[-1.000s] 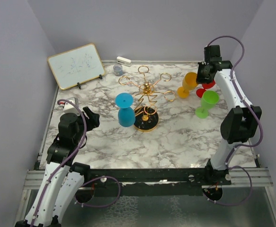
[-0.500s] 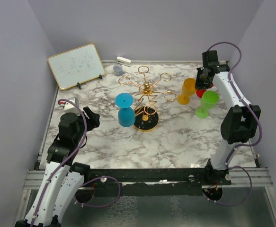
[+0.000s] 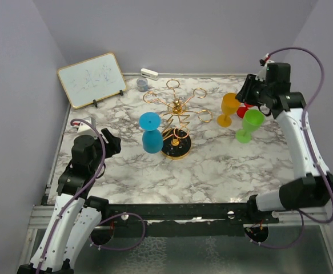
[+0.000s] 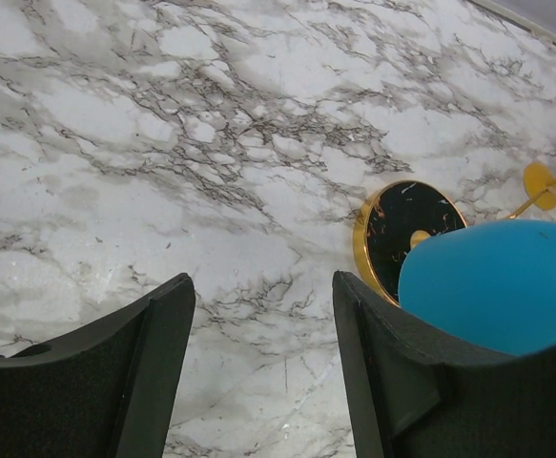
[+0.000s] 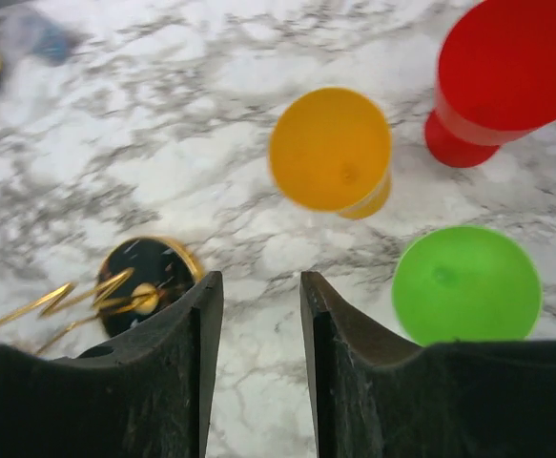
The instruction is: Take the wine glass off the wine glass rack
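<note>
The gold wire wine glass rack point(image 3: 177, 111) stands mid-table on its round black base point(image 3: 176, 148). A blue wine glass point(image 3: 151, 132) hangs upside down from a left arm of the rack. It shows in the left wrist view point(image 4: 502, 281) beside the base point(image 4: 401, 229). My left gripper point(image 3: 111, 141) is open and empty, left of the blue glass point(image 4: 263, 372). My right gripper point(image 3: 245, 94) is open and empty point(image 5: 258, 315) above an orange glass point(image 5: 333, 151), a red glass point(image 5: 506, 72) and a green glass point(image 5: 466, 284), all standing upright on the table.
The orange point(image 3: 229, 107), red point(image 3: 244, 112) and green point(image 3: 250, 123) glasses stand close together at the right. A whiteboard point(image 3: 92, 80) leans at the back left. A small grey cup point(image 3: 141, 84) and a white object point(image 3: 149, 73) sit at the back edge.
My right gripper has set the tilted orange glass upright on the table, let go and drawn back up and to the right. The left arm has not moved.
</note>
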Tool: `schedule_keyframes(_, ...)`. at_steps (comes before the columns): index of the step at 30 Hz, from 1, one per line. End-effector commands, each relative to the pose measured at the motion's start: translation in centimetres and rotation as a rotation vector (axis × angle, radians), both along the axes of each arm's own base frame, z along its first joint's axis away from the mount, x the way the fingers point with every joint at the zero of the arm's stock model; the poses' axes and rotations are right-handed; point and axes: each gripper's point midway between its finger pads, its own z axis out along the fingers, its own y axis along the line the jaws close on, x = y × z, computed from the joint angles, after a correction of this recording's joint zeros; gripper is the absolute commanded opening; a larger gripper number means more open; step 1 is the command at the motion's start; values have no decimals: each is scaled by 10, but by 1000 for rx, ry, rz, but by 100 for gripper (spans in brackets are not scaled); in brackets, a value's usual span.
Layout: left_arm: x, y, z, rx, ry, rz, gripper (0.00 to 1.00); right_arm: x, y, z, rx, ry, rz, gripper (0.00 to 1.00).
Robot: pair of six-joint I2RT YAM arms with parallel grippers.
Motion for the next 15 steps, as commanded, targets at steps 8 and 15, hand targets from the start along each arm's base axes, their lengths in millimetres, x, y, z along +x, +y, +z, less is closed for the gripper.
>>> schedule_keyframes(8,24,-37,87,-329,-61,-20,65,-115,61,68,258,-280,344,42)
schedule_keyframes(15,35,-74,149,-512,-90,-175,66,-140,61,88,225,-337,397,40)
